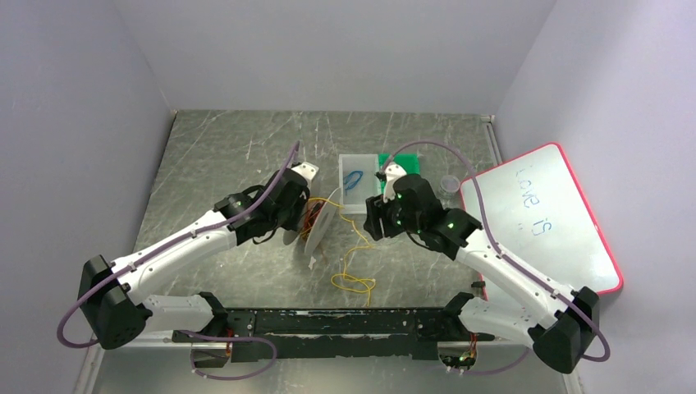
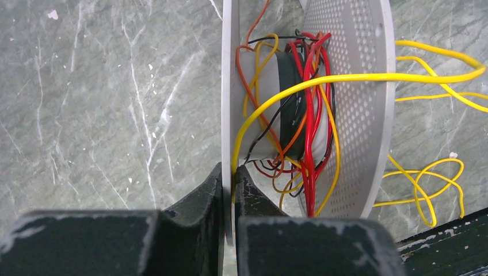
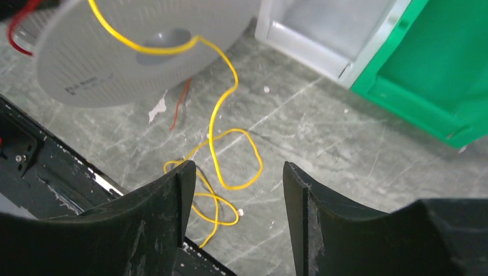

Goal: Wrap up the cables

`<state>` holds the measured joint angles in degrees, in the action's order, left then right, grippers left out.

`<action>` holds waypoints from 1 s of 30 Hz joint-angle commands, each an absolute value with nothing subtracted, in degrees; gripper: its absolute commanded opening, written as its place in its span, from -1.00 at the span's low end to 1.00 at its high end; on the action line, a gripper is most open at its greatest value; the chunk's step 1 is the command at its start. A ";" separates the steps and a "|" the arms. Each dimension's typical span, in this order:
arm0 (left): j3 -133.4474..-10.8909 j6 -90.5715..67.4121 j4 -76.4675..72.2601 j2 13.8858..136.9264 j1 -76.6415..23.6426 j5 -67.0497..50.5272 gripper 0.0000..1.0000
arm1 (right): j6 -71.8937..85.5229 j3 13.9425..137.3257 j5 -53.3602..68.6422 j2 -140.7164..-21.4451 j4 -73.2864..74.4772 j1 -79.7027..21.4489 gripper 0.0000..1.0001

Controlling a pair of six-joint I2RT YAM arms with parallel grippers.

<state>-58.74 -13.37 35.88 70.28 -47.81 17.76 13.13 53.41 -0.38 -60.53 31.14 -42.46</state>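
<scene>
The left gripper [image 2: 228, 174] is pressed together on the rim of 1 flange of a grey spool [image 1: 322, 223], pinching the thin disc edge-on between its 2 dark fingers. The spool stands tilted on the grey marbled desk [image 1: 222, 156], near the middle, between the 2 arms. The cables [image 2: 308, 115] are bundled on the spool's hub between the 2 flanges: red, orange, yellow and black strands lie in loose, uneven turns, some sagging below the hub. A long yellow cable [image 2: 368, 76] leaves this bundle, crosses over the outer face of the perforated flange and runs off onto the desk, where its free length lies in several slack loops just in front of the spool, near the black rail [image 1: 345, 320] at the front edge.

The right gripper [image 3: 239, 175] hangs above those loops with its fingers spread wide and nothing between them; it touches neither the cable nor the spool.

Behind the spool a clear box [image 1: 359, 160] holds a small blue coil [image 1: 354, 180], and a green box [image 1: 408, 164] stands touching its right side. A whiteboard [image 1: 542, 222] with a pink edge leans at the right of the desk
</scene>
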 commanded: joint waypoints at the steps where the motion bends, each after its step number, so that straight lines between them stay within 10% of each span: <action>1: -61.48 -14.67 37.00 70.04 -47.04 17.18 -0.86 | 17.47 48.74 2.50 -58.42 27.84 -42.28 0.22; 21: -62.56 -17.40 39.48 68.42 -47.02 15.65 -0.86 | 13.89 46.49 10.57 -70.28 21.39 -42.35 0.01; 30: -63.82 -17.97 40.73 65.59 -47.07 15.06 -0.86 | 11.68 50.95 3.71 -68.23 26.48 -42.34 -1.00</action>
<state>-60.38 -17.17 40.82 68.55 -47.33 16.23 13.19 47.00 7.73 -70.28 24.58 -42.44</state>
